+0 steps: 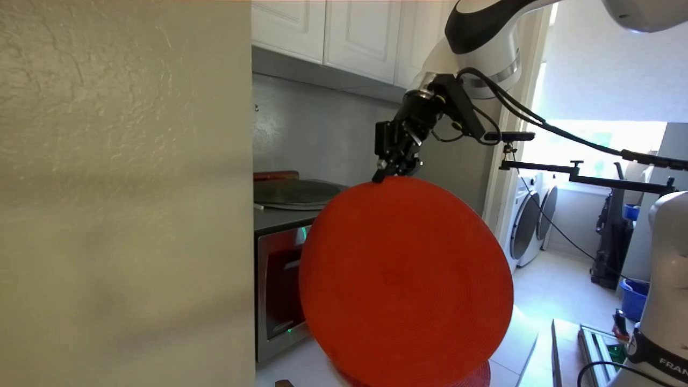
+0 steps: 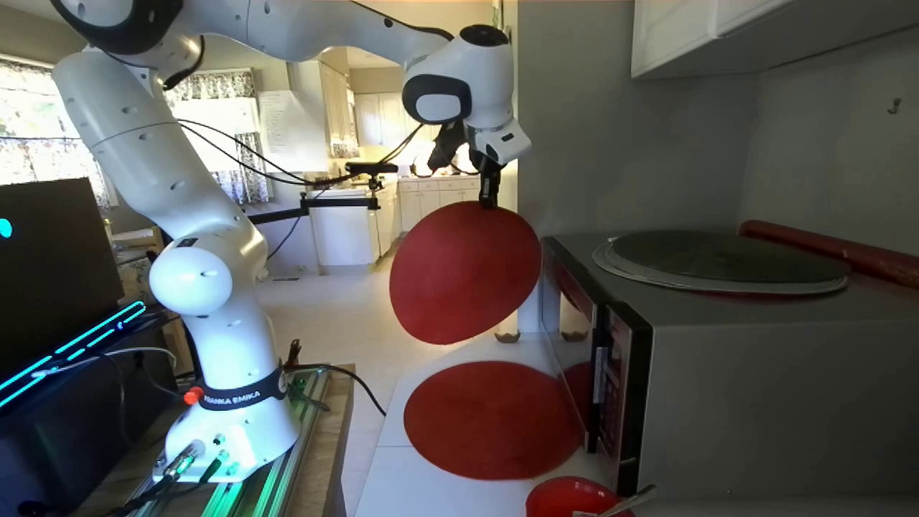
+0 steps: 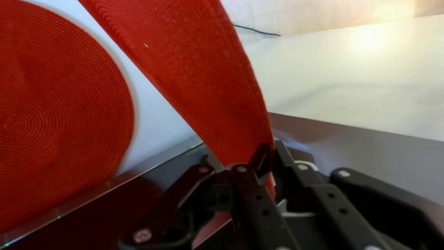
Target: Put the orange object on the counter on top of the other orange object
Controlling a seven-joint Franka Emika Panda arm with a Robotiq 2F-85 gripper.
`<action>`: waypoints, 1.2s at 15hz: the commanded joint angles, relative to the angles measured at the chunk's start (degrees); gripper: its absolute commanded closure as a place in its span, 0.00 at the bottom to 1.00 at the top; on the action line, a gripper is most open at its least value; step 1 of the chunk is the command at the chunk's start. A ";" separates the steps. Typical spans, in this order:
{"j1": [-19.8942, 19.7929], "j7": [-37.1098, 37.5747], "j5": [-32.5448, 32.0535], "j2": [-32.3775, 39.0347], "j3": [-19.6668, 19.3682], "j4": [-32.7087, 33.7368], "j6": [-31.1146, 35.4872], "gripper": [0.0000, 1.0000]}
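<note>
Nearest the camera in an exterior view, a yellowish wall [image 1: 123, 193] blocks the left side, and past it I have the gripper [image 1: 383, 174] with its jaws closed on the top rim of the hanging mat [image 1: 406, 279], a red-orange disc turned almost face-on to that camera and hiding much of what lies beneath. In an exterior view I get my target: the lower mat [image 2: 494, 420] lies flat on the counter [image 2: 402, 481], close by the front of the microwave [image 2: 718, 402], with a red bowl [image 2: 567, 495] near its rim. Pale counter shows between the two mats, so I read them as apart — the lower mat is below the gripper and, I judge, somewhat towards that camera. In the wrist view the jaws pinch a narrow piece of rim, the hanging mat stretches up from them, and the lower mat sits off to the left with a strip of counter between. Both mats are round, so I have no long axis to match; what the move turns on is that sideways offset and the steep tilt of the hanging mat against the flat one. As I judge it, the grasp is done and the laying-down is not: I'd carry across, set the free edge on the lower mat, then tip the gripper down — letting go early could leave the two well off-centre.
</note>
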 commanded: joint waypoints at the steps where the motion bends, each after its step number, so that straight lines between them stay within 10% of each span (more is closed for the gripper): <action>1: -2.47 5.91 -0.88 0.02 1.39 -1.80 1.94 0.98; 18: -1.62 8.48 -11.96 -4.29 7.55 -12.46 15.01 0.98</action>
